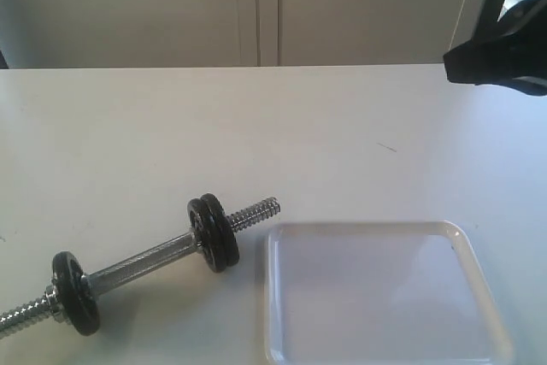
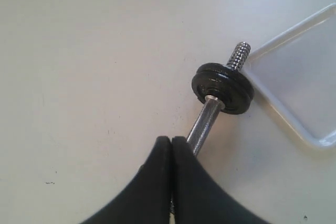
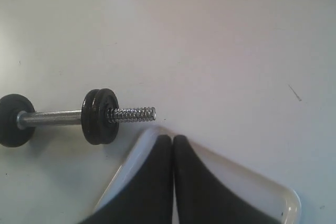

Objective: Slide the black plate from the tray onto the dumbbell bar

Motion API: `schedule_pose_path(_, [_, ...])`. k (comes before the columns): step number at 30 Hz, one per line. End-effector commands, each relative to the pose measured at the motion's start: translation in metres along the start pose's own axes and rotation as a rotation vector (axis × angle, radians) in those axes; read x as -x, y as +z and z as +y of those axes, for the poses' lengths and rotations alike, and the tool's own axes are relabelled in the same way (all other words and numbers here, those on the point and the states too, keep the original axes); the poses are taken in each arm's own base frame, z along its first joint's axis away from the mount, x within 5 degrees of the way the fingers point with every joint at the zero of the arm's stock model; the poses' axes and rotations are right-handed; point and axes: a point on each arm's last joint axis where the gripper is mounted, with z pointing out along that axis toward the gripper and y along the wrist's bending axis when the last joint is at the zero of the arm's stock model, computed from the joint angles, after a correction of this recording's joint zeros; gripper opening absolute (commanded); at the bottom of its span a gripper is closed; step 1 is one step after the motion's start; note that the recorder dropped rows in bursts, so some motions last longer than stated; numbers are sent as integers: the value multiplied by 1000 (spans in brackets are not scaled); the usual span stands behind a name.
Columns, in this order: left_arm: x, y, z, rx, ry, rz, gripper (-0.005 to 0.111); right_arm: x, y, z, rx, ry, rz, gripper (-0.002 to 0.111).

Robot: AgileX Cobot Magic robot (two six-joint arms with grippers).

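The dumbbell bar (image 1: pixel 141 260) lies slantwise on the white table, left of the tray (image 1: pixel 272 297). Two black plates (image 1: pixel 214 232) sit side by side on the bar, just inside its bare threaded end. Nothing lies in the tray. My right gripper (image 1: pixel 457 64) hangs shut and high at the far right, holding nothing. In the right wrist view its tips (image 3: pixel 172 137) hover over the tray's corner (image 3: pixel 131 157), near the plates (image 3: pixel 100 116). My left gripper (image 2: pixel 171 139) is shut and empty above the knurled bar (image 2: pixel 205 121), short of the plates (image 2: pixel 223 87).
A third black disc (image 1: pixel 75 292) sits on the bar's other end, near the table's front left edge. The white table top (image 1: pixel 256 126) stretches back to a pale wall. The tray (image 2: pixel 310 77) reaches the front edge of the exterior view.
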Motion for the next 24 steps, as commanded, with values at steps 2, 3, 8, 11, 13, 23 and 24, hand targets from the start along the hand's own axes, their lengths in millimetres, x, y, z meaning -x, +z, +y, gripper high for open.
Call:
schedule_pose_path(2, [-1,-7,-1,2,-12,-34,0,-2,-1,-1,-7,23,2,0])
schedule_pose_path(3, [-1,-7,-1,2,-12,-34,0,-2,-1,-1,-8,23,0,0])
schedule_pose_path(8, [-1,-7,-1,2,-12,-34,0,-2,-1,-1,-8,23,0,0])
schedule_pose_path(11, [-1,-7,-1,2,-12,-34,0,-2,-1,-1,-9,21,1,0])
schedule_pose_path(13, [-1,-7,-1,2,-12,-34,0,-2,-1,-1,-10,21,-1,0])
schedule_pose_path(23, [-7,-22,8,95,-66,-85,0,-2,-1,-1,-9,21,1,0])
schedule_pose_path(24, [-10,-26,11,129,-87,-95,0,-2,-1,-1,-9,21,1,0])
